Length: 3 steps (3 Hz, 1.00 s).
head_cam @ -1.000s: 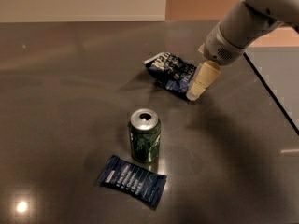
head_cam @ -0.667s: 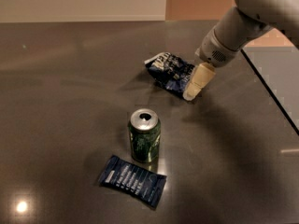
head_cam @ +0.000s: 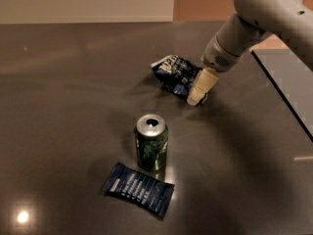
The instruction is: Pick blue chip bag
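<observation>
**Closing in on the blue chip bag (head_cam: 175, 72)**

The gripper (head_cam: 197, 95) hangs low at the bag's right edge; it grips nothing yet. The bag lies crumpled on the far part of the dark table (head_cam: 73, 82), well beyond the green can (head_cam: 151, 143) and the flat blue bar wrapper (head_cam: 138, 189). A good pick, I'd judge, means straddling the puffy foil, pinching firmly, then lifting straight.

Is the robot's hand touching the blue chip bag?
Cannot tell. In the camera view the gripper overlaps the right edge of the blue chip bag; no contact or gap shows plainly.
</observation>
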Motion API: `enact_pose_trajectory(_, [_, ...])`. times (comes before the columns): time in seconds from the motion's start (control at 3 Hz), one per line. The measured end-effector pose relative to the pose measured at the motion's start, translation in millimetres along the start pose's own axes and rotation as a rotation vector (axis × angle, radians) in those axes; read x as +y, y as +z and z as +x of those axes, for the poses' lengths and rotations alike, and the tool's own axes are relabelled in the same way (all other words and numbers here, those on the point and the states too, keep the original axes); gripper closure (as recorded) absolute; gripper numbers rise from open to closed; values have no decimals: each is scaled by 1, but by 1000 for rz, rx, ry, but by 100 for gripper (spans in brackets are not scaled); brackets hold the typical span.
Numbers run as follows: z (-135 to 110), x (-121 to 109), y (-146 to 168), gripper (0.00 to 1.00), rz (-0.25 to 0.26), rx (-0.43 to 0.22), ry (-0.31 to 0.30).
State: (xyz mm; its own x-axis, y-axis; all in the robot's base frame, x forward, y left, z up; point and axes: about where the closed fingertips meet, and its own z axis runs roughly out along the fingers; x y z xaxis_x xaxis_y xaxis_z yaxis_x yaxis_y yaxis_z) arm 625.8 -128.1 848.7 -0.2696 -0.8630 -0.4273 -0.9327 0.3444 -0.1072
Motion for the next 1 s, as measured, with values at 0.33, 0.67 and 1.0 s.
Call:
enact_pose_trajectory(0.33, [2,-3,8,15,-11,24,28])
enact_pose_trajectory(0.67, [2,-6,11,40,-16,39,53])
enact_pose_trajectory(1.0, [0,-6,7,63,-21,35,57])
